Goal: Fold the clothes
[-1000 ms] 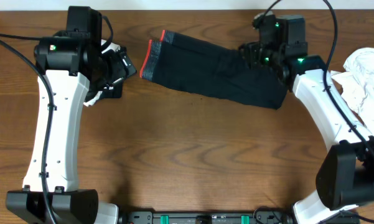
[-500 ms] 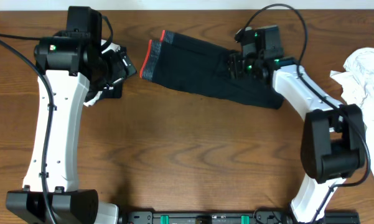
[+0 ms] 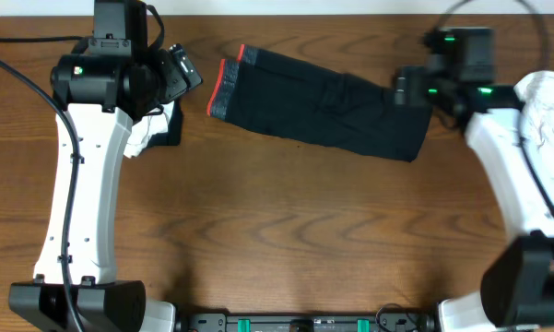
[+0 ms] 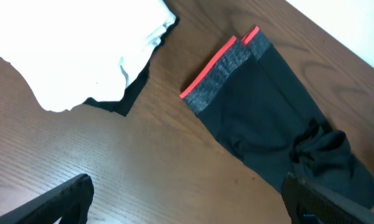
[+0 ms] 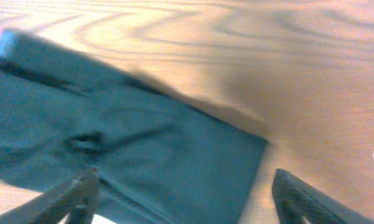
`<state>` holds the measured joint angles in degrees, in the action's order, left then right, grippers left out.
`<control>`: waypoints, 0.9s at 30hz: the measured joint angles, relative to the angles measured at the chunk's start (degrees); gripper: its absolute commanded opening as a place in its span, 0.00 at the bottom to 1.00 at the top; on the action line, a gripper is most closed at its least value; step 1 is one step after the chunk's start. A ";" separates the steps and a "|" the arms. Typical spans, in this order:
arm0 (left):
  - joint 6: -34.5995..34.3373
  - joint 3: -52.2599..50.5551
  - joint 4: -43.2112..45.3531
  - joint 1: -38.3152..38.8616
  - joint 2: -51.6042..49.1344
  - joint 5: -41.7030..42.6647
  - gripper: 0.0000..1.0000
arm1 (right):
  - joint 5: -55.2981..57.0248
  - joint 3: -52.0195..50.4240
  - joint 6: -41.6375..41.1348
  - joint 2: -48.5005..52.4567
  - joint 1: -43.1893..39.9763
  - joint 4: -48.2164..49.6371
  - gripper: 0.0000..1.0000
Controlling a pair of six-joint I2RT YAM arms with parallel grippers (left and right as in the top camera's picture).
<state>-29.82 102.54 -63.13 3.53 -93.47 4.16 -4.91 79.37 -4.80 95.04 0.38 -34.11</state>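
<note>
Brown wood-grain desk [image 3: 286,231] carries the black pants [image 3: 323,106], folded into a long strip lying slantwise near its far edge, grey red-edged waistband [image 3: 223,88] toward the left arm's side; the left hand [image 4: 187,186] hangs wide open beside a white garment [image 4: 68,50]; the right hand [image 5: 180,186] hovers over the pants' other end, fingers spread and holding nothing; a white heap [image 3: 544,101] lies at the far right.

Brown wooden table [image 3: 286,231] with wavy dark grain takes up most of the overhead view, and both wrist views show the same wood. A black bar [image 3: 295,323] runs along the table's near edge, with small green tabs [image 3: 243,325] set on it. A pale strip [image 3: 304,5] lies just beyond the far edge.
</note>
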 measured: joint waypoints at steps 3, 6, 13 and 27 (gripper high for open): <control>0.24 0.00 2.84 0.13 -0.02 2.40 0.97 | 2.86 0.07 -0.20 -1.38 -4.04 -4.74 0.99; 1.77 0.00 6.43 1.49 -0.31 5.55 0.92 | 4.31 0.00 -0.31 -1.29 -7.02 -8.94 0.99; 5.57 0.00 13.68 13.27 -8.13 9.22 0.93 | 5.38 -0.02 -0.46 -1.29 -9.11 -11.78 0.99; 9.27 -0.02 26.99 25.24 -29.90 12.26 0.94 | 5.44 -0.02 -0.46 -1.29 -9.11 -11.91 0.99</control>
<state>-20.56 102.52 -36.14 28.77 -123.37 16.43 0.54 79.35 -5.26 93.76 -8.73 -46.02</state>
